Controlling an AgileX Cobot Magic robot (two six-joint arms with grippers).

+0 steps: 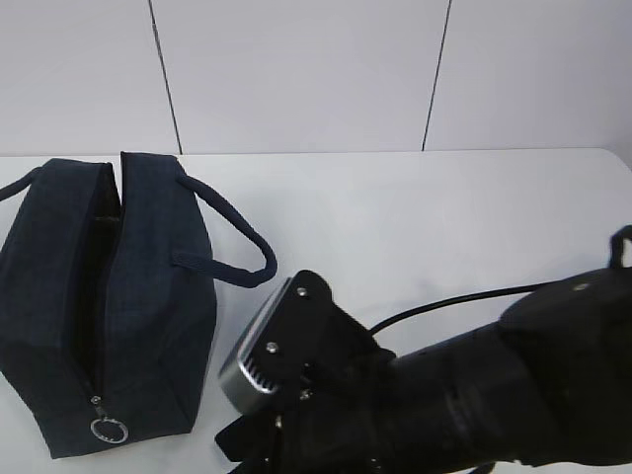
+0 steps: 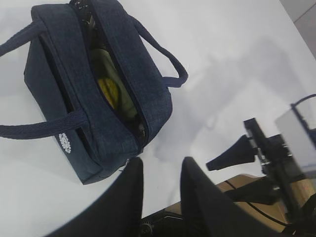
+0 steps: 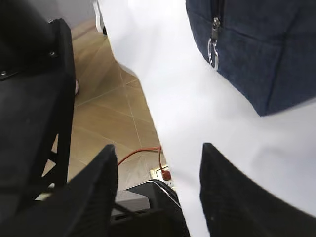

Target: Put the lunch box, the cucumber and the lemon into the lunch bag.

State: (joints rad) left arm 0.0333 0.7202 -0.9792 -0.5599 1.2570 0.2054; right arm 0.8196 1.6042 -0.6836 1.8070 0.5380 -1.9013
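The navy lunch bag (image 1: 109, 296) lies on the white table at the left, its top zipper open and its silver ring pull (image 1: 109, 430) at the near end. In the left wrist view the bag (image 2: 143, 94) gapes. Inside show the dark green cucumber (image 2: 101, 55) and the yellow lemon (image 2: 108, 89); a green surface lies beside them. The lunch box is not clearly visible. My left gripper (image 2: 160, 165) is open and empty, held high, facing the bag. My right gripper (image 3: 158, 150) is open and empty at the table's front edge, the ring pull (image 3: 212, 52) above it.
My right arm (image 1: 464, 395) and its silver wrist camera (image 1: 257, 360) fill the lower right of the exterior view, close to the bag's right side. A black cable (image 1: 444, 301) runs over the table. The floor (image 3: 108, 118) with an orange cord shows beyond the table edge.
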